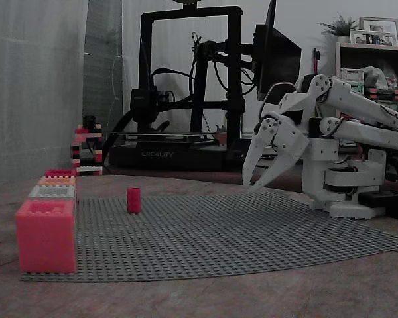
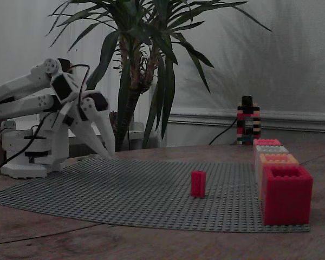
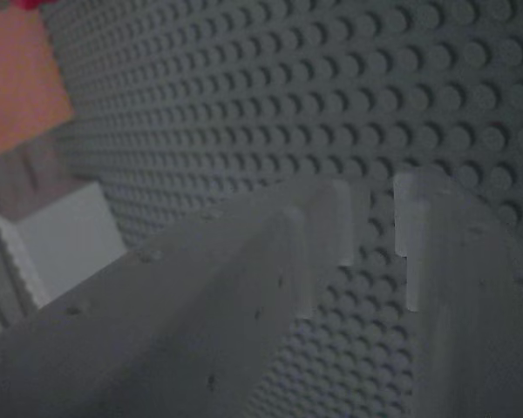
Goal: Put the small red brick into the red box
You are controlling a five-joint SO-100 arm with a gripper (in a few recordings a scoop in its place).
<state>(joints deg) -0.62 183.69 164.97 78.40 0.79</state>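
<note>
The small red brick (image 1: pixel 133 199) (image 2: pixel 198 183) stands upright on the grey studded baseplate (image 1: pixel 239 232) (image 2: pixel 124 189), well apart from everything. The red box (image 2: pixel 286 194) is the deep crimson one at the near end of the box row in one fixed view and the far end (image 1: pixel 60 172) in the other. My white gripper (image 1: pixel 251 185) (image 2: pixel 109 154) hangs just above the far side of the plate, a long way from the brick. Its jaws stand open by a narrow gap with nothing between them, as the wrist view (image 3: pixel 373 261) shows over bare studs.
The row also holds a pinkish-red box (image 1: pixel 45 235) (image 2: pixel 267 142), a grey box (image 1: pixel 52 192) (image 2: pixel 271 149) (image 3: pixel 61 235) and an orange box (image 1: pixel 56 180) (image 2: pixel 278 158) (image 3: pixel 17 78). A brick figure (image 1: pixel 87 149) (image 2: pixel 248 122) stands behind them. A 3D printer (image 1: pixel 192 99) and a plant (image 2: pixel 146 65) flank the table.
</note>
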